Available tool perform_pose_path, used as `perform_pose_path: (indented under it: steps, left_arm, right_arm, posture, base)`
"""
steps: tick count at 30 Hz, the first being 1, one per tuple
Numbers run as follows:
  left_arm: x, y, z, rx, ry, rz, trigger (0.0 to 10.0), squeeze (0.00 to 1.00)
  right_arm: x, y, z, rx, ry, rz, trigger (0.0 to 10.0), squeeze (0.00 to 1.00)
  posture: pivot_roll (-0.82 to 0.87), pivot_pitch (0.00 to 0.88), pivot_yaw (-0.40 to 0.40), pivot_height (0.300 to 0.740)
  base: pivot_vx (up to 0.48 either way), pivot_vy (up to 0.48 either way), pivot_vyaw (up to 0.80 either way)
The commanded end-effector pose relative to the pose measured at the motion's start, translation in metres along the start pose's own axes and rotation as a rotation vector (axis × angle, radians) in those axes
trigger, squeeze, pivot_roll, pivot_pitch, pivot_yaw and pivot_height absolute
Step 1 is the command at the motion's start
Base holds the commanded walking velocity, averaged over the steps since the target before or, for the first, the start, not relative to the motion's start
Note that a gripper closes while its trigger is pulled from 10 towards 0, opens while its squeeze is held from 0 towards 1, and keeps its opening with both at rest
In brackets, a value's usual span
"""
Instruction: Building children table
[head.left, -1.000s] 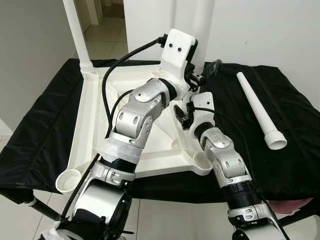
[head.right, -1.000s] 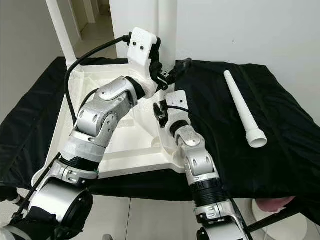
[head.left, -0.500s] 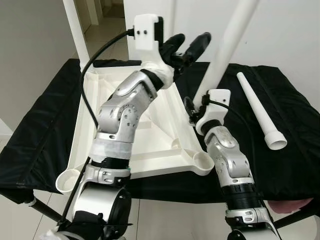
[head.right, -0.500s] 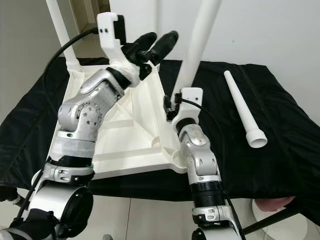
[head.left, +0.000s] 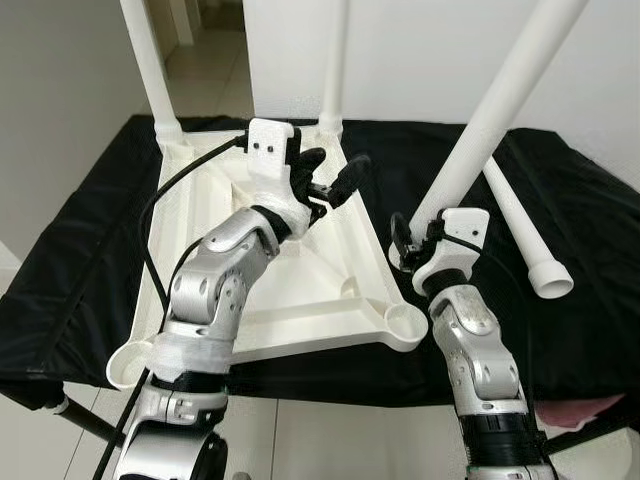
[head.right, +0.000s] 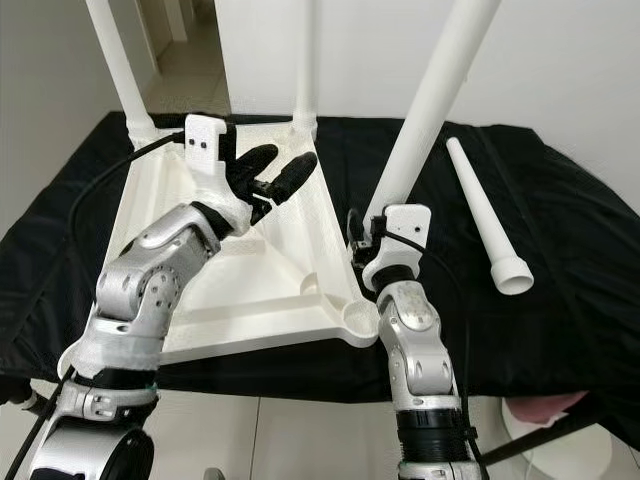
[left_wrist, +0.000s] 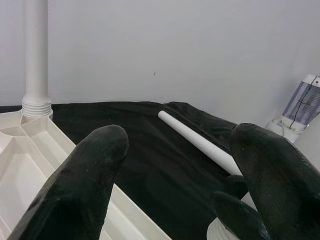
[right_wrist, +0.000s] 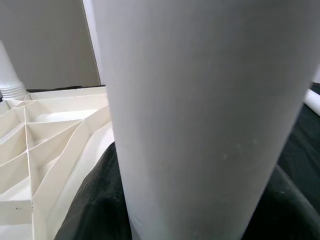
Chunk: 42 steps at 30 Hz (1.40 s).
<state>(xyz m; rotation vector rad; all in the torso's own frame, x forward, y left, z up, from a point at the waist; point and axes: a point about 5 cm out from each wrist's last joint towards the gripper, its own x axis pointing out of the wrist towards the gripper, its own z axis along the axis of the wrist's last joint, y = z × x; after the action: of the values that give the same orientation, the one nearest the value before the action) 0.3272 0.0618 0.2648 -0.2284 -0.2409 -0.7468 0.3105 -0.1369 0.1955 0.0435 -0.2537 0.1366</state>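
Observation:
The white tabletop (head.left: 200, 200) lies upside down on the black cloth. Two white legs stand in its far corners, one on the left (head.left: 148, 70) and one on the right (head.left: 335, 70). My right gripper (head.left: 418, 235) is shut on the lower end of a third white leg (head.left: 500, 110), which leans up and to the right just beyond the tabletop's right edge. In the right wrist view that leg (right_wrist: 190, 125) sits between the fingers. My left gripper (head.left: 330, 178) hovers open over the tabletop's far right part, holding nothing; its black fingers (left_wrist: 85, 180) stand wide apart.
A fourth white leg (head.left: 520, 225) lies loose on the black cloth (head.left: 80, 240) at the right. The two near corner sockets, right (head.left: 405, 325) and left (head.left: 128, 362), hold nothing. A white wall stands behind the table, and tiled floor lies beyond at the far left.
My left gripper has come down and back from beside the held leg to hover over the tabletop. My right gripper has carried the leg to the right, leaning it further.

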Motion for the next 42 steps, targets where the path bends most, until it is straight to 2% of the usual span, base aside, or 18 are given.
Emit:
perform_pose_path:
  steps: [1, 2, 3, 4, 7, 8, 13, 16, 30, 37, 42]
  left_arm:
    - [-0.008, -0.007, -0.007, 0.064, 0.018, -0.056, 10.0, 0.0]
    - [-0.008, -0.007, -0.007, 0.064, 0.018, -0.056, 10.0, 0.0]
    - [-0.026, -0.01, -0.034, 0.157, 0.106, -0.08, 10.0, 0.0]
    - [-0.026, -0.01, -0.034, 0.157, 0.106, -0.08, 10.0, 0.0]
    - [-0.039, -0.013, -0.053, 0.206, 0.174, -0.114, 10.0, 0.0]
    - [-0.039, -0.013, -0.053, 0.206, 0.174, -0.114, 10.0, 0.0]
    - [-0.053, -0.016, -0.072, 0.309, 0.241, -0.189, 10.0, 0.0]
    - [-0.058, -0.018, -0.077, 0.331, 0.261, -0.215, 10.0, 0.0]
    - [-0.066, -0.023, -0.084, 0.358, 0.269, -0.269, 10.0, 0.0]
    - [-0.079, -0.022, -0.102, 0.373, 0.346, -0.315, 10.0, 0.0]
    - [-0.082, -0.022, -0.104, 0.358, 0.357, -0.319, 10.0, 0.0]
  right_arm:
    - [-0.006, 0.001, 0.006, 0.007, -0.039, 0.019, 10.0, 0.0]
    - [-0.006, 0.001, 0.006, 0.007, -0.039, 0.019, 10.0, 0.0]
    - [-0.019, 0.002, 0.005, 0.027, -0.039, 0.043, 10.0, 0.0]
    - [-0.019, 0.002, 0.005, 0.027, -0.039, 0.043, 10.0, 0.0]
    - [-0.027, 0.001, 0.001, 0.014, -0.022, 0.053, 10.0, 0.0]
    - [-0.027, 0.001, 0.001, 0.014, -0.022, 0.053, 10.0, 0.0]
    - [-0.033, 0.0, -0.004, -0.011, 0.012, 0.049, 10.0, 0.0]
    - [-0.036, -0.001, -0.005, -0.026, 0.014, 0.055, 10.0, 0.0]
    - [-0.039, 0.001, -0.008, -0.056, 0.024, 0.107, 10.0, 0.0]
    - [-0.045, 0.007, -0.015, -0.05, 0.033, 0.169, 10.0, 0.0]
    - [-0.049, 0.01, -0.02, -0.062, 0.059, 0.217, 10.0, 0.0]
  posture:
    - [0.03, 0.092, 0.003, 0.74]
    - [0.03, 0.092, 0.003, 0.74]
    - [0.03, 0.099, -0.003, 0.74]
    - [0.03, 0.099, -0.003, 0.74]
    - [0.03, 0.099, -0.007, 0.74]
    - [0.03, 0.099, -0.007, 0.74]
    - [0.03, 0.099, -0.01, 0.74]
    - [0.03, 0.099, -0.01, 0.74]
    - [0.03, 0.089, -0.011, 0.74]
    - [0.04, 0.086, -0.011, 0.74]
    - [0.04, 0.09, -0.011, 0.74]
  base:
    - [0.0, 0.0, 0.0]
    - [0.0, 0.0, 0.0]
    - [0.0, 0.0, 0.0]
    - [0.0, 0.0, 0.0]
    - [0.0, 0.0, 0.0]
    - [0.0, 0.0, 0.0]
    - [0.0, 0.0, 0.0]
    - [0.0, 0.0, 0.0]
    - [0.0, 0.0, 0.0]
    - [0.0, 0.0, 0.0]
    - [0.0, 0.0, 0.0]
